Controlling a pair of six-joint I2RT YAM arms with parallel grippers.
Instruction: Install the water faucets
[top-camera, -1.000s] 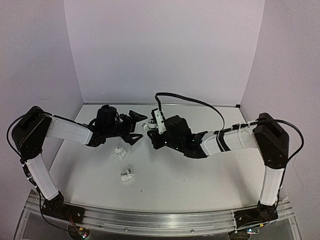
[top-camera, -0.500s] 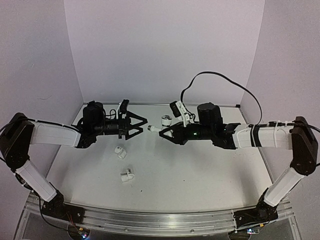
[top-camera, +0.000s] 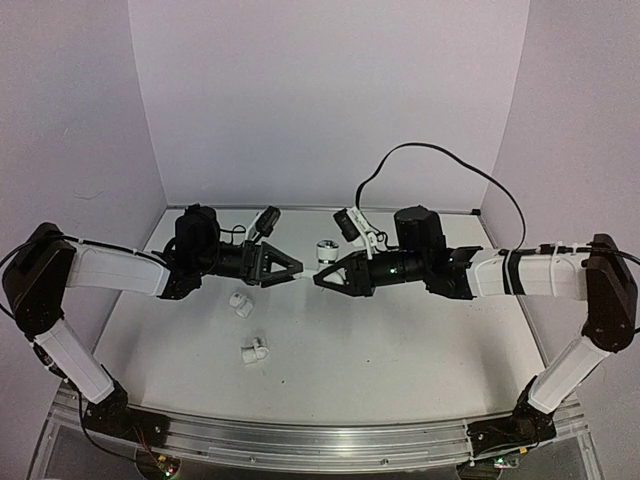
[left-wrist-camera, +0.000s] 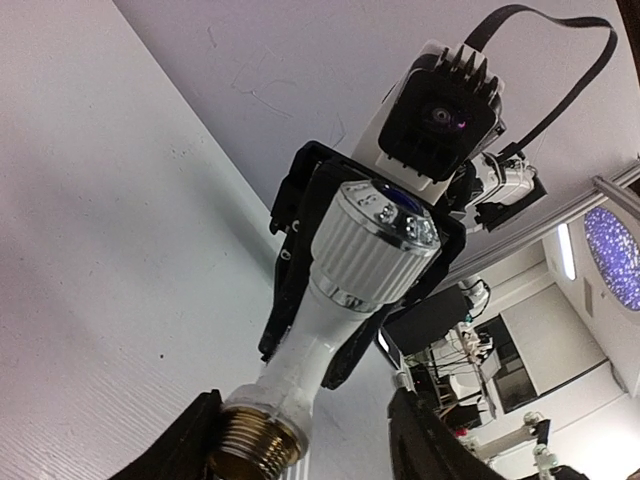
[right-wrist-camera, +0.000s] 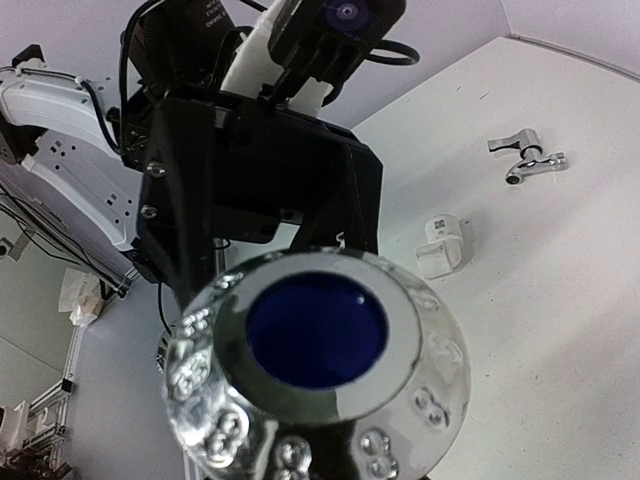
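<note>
One of the water faucets (top-camera: 311, 271) hangs in the air between my two grippers. It has a white body (left-wrist-camera: 325, 320), a ribbed white knob (left-wrist-camera: 365, 235) with a chrome cap and blue centre (right-wrist-camera: 317, 328), and a brass threaded end (left-wrist-camera: 250, 448). My right gripper (top-camera: 323, 276) is shut on the white body, its black fingers (left-wrist-camera: 285, 270) on either side. My left gripper (left-wrist-camera: 303, 402) straddles the brass end: one finger touches it and the other stands off with a gap. A white fitting and a chrome tap lie on the table.
A small silver metal piece (right-wrist-camera: 525, 158) and a white fitting (right-wrist-camera: 440, 245) lie on the white table (top-camera: 400, 340). The purple back wall (top-camera: 330, 100) stands close behind both arms. A black cable (top-camera: 430, 155) loops above the right arm.
My left gripper has moved right and slightly down to the faucet's brass end, and its jaws have narrowed from wide open. The right gripper has dipped a little, still holding the faucet.
</note>
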